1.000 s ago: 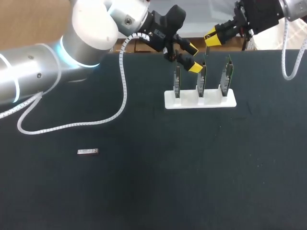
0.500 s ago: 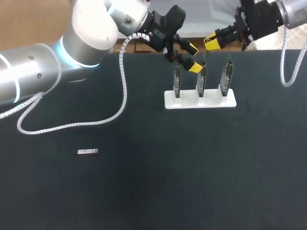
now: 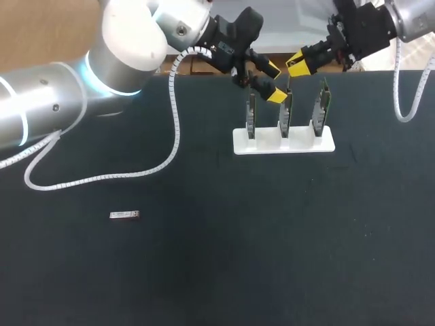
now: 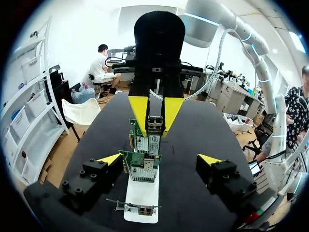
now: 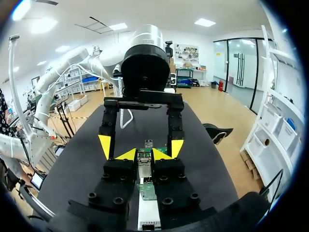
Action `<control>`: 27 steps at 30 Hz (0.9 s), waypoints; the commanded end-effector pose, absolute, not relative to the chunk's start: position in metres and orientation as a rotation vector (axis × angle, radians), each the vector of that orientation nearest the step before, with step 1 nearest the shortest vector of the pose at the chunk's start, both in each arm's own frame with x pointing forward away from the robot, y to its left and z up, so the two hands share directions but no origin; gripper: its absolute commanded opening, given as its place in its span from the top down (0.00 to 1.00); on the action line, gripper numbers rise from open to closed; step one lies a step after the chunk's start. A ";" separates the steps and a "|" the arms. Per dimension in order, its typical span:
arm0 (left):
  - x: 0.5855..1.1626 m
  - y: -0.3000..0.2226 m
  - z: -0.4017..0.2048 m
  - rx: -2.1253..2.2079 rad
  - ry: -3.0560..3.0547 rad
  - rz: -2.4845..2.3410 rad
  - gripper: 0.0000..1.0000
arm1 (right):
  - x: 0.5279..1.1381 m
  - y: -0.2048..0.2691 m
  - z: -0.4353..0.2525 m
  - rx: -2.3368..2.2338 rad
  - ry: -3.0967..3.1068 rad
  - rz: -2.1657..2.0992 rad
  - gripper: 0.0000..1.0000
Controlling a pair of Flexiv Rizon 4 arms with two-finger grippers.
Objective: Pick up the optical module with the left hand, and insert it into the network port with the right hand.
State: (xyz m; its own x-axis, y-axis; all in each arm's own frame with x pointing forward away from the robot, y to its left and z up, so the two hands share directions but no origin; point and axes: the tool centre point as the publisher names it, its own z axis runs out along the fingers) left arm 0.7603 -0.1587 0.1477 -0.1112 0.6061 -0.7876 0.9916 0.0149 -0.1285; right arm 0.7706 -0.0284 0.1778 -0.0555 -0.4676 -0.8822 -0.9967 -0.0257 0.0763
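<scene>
Firstly, head view: dark matte table (image 3: 204, 272), one surface, plain. Optical module (image 3: 124, 215), small and silver, lies flat on the cloth toward the left arm's side, well apart from both grippers. White holder (image 3: 283, 141) stands toward the far edge and carries three green boards upright in a row: left board (image 3: 251, 115), middle board (image 3: 285, 115), right board (image 3: 319, 109). Left arm (image 3: 102, 75) reaches in from the left side; its white spiral cable (image 3: 102, 180) trails across the table. Left gripper (image 3: 273, 83) hangs just above the middle board, fingers spread wide, nothing in them. Right arm (image 3: 408, 17) comes in from the far right corner; right gripper (image 3: 298, 64) hovers just behind and above the boards, fingers parted by only a narrow gap, something gripped. Left wrist view: left gripper (image 4: 159, 159), yellow tips far apart, straddles the holder (image 4: 142, 193) from above without touching; the boards stand in line beneath it. Right gripper (image 4: 155, 113) faces it from beyond, and a metal port cage (image 4: 154, 123) on the farthest board shows just under its near-closed tips. Table (image 4: 193, 130) runs dark behind. Right wrist view: right gripper (image 5: 145, 154), tips close together, above the row of boards (image 5: 146, 191) and holder (image 5: 148, 212); left gripper (image 5: 140, 146) opposite, wide open, over the same table (image 5: 87, 164).
</scene>
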 end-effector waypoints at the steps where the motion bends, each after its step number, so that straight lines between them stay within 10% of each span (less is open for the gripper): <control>1: 0.762 -0.159 0.148 1.639 1.769 -0.947 0.00 | 0.775 -0.028 0.177 -1.569 1.587 1.032 1.00; 27: 0.762 -0.159 0.148 1.639 1.769 -0.947 0.00 | 0.770 -0.027 0.170 -1.570 1.596 1.005 1.00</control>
State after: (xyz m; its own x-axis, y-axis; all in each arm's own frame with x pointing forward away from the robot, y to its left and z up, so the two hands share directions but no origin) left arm 0.7603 -0.1586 0.1476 -0.1111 0.6059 -0.7878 0.9916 0.0148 -0.1285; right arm 0.7739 -0.0271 0.1710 -0.0494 -0.4783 -0.8768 -0.9969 -0.0299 0.0725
